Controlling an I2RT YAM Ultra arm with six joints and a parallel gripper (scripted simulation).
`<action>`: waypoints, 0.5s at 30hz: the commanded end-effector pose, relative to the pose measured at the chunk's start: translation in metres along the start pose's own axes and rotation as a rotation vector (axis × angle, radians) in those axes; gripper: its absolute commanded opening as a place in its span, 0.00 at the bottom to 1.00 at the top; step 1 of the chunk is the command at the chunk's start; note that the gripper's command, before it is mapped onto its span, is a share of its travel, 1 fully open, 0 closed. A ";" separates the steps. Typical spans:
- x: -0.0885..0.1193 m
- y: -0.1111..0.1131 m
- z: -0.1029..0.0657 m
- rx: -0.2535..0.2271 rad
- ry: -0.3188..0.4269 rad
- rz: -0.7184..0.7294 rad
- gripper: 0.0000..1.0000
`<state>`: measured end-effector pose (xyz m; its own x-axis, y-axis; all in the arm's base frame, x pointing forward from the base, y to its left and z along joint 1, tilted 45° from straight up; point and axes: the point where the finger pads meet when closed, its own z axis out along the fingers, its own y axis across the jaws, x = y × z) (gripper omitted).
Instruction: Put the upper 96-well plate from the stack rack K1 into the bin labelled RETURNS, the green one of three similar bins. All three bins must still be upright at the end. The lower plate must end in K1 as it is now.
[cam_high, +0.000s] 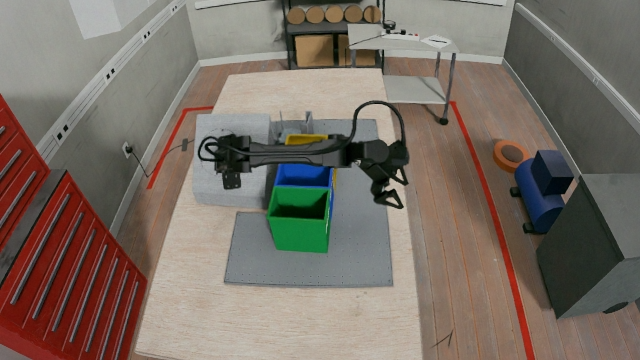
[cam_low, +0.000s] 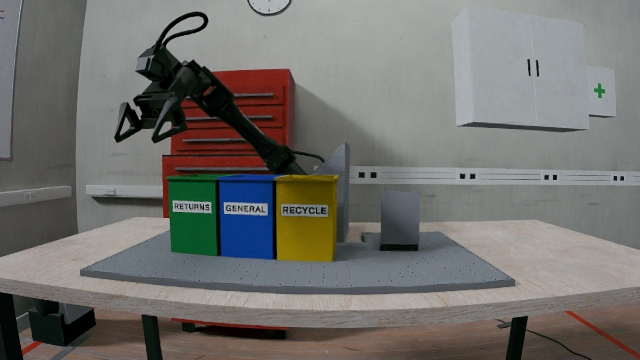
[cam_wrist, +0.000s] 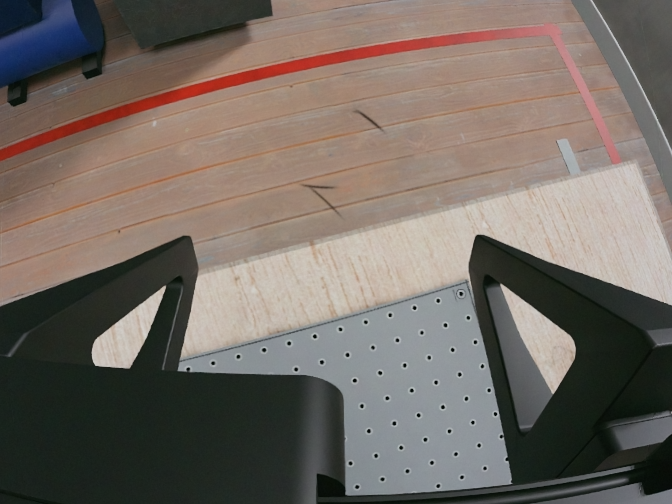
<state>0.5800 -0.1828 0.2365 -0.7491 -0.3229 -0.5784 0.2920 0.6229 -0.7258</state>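
Note:
Three bins stand upright in a row on the grey perforated mat (cam_high: 355, 245) (cam_low: 410, 270) (cam_wrist: 412, 374): the green RETURNS bin (cam_high: 299, 227) (cam_low: 192, 225), the blue GENERAL bin (cam_high: 301, 175) (cam_low: 246, 230) and the yellow RECYCLE bin (cam_high: 306, 138) (cam_low: 306, 235). The grey stack rack K1 (cam_high: 309, 120) (cam_low: 400, 217) stands beyond the yellow bin; its plates are hidden by its walls and by my arm. My gripper (cam_high: 390, 202) (cam_low: 136, 137) (cam_wrist: 333, 251) is open and empty. It hangs high in the air, out past the green bin and over the mat's edge.
A grey block (cam_high: 230, 130) (cam_low: 340, 170) carries the arm's base beside the bins. The mat lies on a wooden table (cam_high: 280, 310) (cam_low: 550, 270) (cam_wrist: 379, 260). A red tool cabinet (cam_high: 55, 270) (cam_low: 265, 85) stands off the table.

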 end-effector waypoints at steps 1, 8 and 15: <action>-0.034 -0.004 -0.027 -0.035 -0.075 0.058 1.00; -0.011 0.057 -0.019 -0.108 -0.014 0.017 1.00; -0.026 0.055 -0.028 -0.155 -0.028 0.057 1.00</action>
<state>0.5884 -0.1490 0.2047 -0.7566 -0.2999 -0.5811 0.2485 0.6901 -0.6797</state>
